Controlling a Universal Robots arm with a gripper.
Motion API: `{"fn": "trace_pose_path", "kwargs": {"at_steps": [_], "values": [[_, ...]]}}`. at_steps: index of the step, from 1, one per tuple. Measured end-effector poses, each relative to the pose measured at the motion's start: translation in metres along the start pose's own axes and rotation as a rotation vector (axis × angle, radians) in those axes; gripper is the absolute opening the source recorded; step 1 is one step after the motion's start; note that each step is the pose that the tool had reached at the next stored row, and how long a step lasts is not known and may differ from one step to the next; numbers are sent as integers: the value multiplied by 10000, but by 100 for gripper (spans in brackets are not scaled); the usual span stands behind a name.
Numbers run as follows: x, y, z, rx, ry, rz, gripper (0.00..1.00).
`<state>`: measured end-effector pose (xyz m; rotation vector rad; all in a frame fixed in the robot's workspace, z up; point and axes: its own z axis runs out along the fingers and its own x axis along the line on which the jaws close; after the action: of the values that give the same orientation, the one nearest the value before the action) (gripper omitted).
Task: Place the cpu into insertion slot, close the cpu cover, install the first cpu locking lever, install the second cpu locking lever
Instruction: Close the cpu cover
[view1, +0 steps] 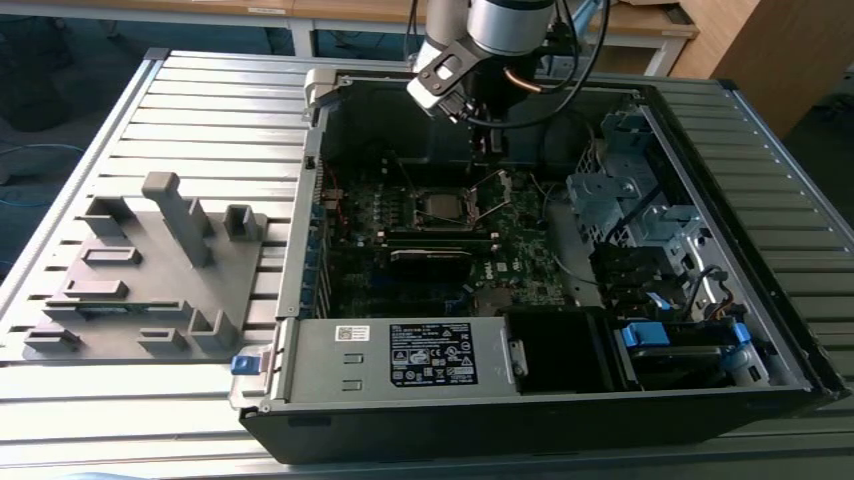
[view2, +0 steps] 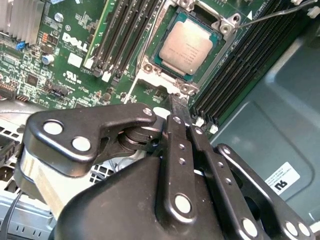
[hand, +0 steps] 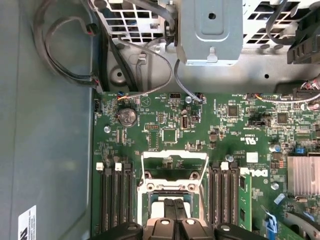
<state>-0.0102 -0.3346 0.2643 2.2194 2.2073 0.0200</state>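
cpu (view2: 187, 46): flat square chip with a dull silver-grey top, lying level and seated in the insertion slot (view2: 216, 56), face up and uncovered. insertion slot: small square socket with a thin metal rim and screw tabs at its corners, set in the green board between two banks of long black memory slots. cpu cover (hand: 175, 154): thin silver frame with a large square window, swung up on its hinge edge; a thin wire locking lever (view2: 272, 15) stands free off one socket corner.

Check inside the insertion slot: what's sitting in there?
In the second wrist view the cpu lies flat in the insertion slot, silver top up. The slot's floor beneath it is covered. The gripper overlaps the slot's rim at one corner.
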Motion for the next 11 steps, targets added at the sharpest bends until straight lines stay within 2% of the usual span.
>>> {"fn": "trace_pose_path", "kwargs": {"at_steps": [6,11], "values": [[0,14,-9,0,10,0,10],[0,84,-8,0,13,0,10]]}}
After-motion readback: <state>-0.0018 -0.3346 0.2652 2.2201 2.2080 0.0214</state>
